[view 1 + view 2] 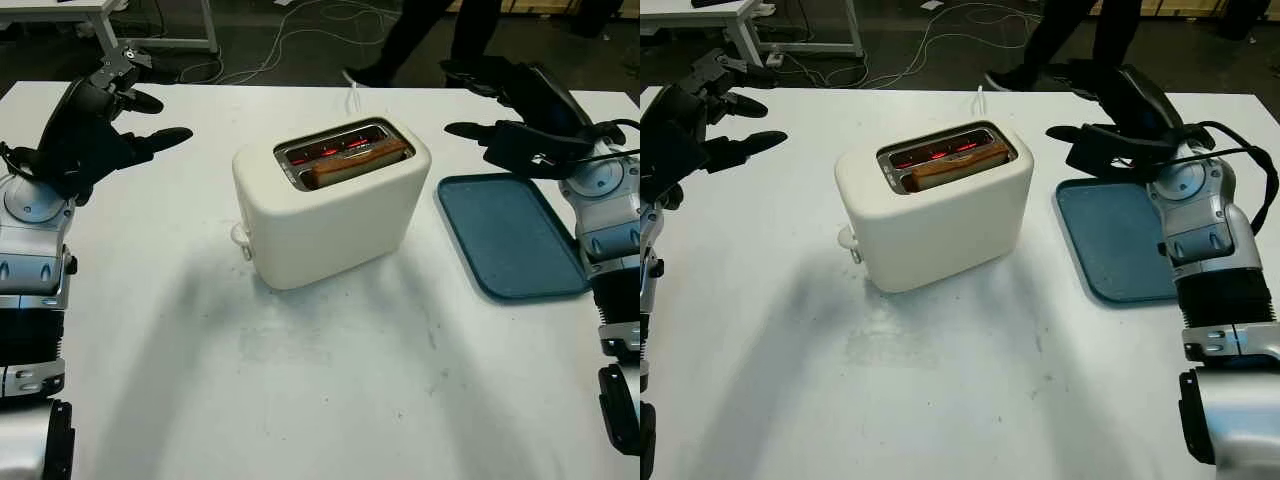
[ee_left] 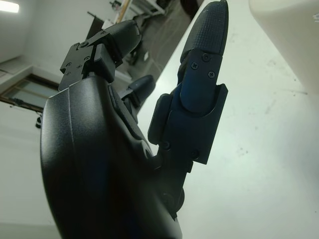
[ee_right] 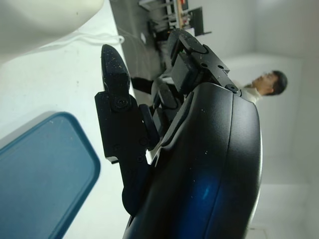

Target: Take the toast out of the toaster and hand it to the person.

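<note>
A cream toaster [image 1: 330, 215] stands mid-table with its slots glowing red. A brown slice of toast [image 1: 355, 163] sticks up a little from the nearer slot. My left hand [image 1: 120, 110] is open, raised over the table's far left, well clear of the toaster. On the other side my right hand [image 1: 500, 105] is open, hovering above the far end of the blue tray [image 1: 515, 245]. A person's legs [image 1: 430, 35] pass behind the table's far edge.
The white table [image 1: 330, 400] spreads wide in front of the toaster. A white cord [image 1: 352, 98] runs from the toaster off the far edge. Cables lie on the dark floor behind, beside a white desk frame [image 1: 150, 30].
</note>
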Action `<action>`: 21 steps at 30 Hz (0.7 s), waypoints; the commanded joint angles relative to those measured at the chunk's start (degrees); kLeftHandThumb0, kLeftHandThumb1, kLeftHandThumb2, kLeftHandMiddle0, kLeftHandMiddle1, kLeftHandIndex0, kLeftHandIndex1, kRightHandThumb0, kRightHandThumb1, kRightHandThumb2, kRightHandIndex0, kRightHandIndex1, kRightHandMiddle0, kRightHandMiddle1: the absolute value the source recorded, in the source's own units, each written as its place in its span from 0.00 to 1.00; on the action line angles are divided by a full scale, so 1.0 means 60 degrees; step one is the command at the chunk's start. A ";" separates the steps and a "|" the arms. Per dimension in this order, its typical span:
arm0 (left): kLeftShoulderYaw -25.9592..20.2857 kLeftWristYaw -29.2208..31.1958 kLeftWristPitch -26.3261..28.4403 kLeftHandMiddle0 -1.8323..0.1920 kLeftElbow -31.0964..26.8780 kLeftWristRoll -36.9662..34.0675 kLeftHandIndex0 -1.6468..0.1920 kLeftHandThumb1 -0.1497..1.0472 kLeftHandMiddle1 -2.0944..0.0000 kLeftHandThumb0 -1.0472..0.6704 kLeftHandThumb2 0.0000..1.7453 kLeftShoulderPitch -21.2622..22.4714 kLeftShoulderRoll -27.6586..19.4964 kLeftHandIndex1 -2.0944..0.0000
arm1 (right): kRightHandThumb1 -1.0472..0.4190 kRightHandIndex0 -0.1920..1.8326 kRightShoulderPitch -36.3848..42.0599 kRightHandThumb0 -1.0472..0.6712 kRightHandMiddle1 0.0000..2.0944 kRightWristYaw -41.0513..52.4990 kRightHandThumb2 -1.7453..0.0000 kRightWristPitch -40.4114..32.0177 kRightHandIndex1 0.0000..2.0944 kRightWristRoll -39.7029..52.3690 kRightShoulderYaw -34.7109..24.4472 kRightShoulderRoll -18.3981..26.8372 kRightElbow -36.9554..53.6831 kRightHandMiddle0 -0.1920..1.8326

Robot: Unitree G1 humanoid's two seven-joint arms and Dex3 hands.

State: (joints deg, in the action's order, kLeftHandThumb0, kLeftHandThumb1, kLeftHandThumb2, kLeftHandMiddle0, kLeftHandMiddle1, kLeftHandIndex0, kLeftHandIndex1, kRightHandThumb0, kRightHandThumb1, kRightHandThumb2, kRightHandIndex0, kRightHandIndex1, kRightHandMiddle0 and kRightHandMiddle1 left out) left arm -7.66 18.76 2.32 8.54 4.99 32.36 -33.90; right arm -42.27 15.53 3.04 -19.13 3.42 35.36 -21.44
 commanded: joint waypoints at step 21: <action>0.0064 -0.0017 0.0109 0.91 -0.0296 0.0004 0.86 0.87 0.41 0.17 0.00 -0.0062 -0.0002 0.50 | 0.09 0.33 0.0190 0.39 0.00 -0.0014 0.93 -0.0009 0.00 -0.0047 -0.0071 0.0067 0.0449 0.32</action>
State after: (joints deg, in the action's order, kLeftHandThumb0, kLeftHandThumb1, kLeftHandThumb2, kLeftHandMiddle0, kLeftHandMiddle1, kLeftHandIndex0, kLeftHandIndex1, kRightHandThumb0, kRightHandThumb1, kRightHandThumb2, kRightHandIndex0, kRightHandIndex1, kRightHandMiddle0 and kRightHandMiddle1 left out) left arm -7.63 18.80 3.87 6.90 4.86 32.31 -33.90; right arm -41.70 15.55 2.90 -19.35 3.20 35.40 -19.45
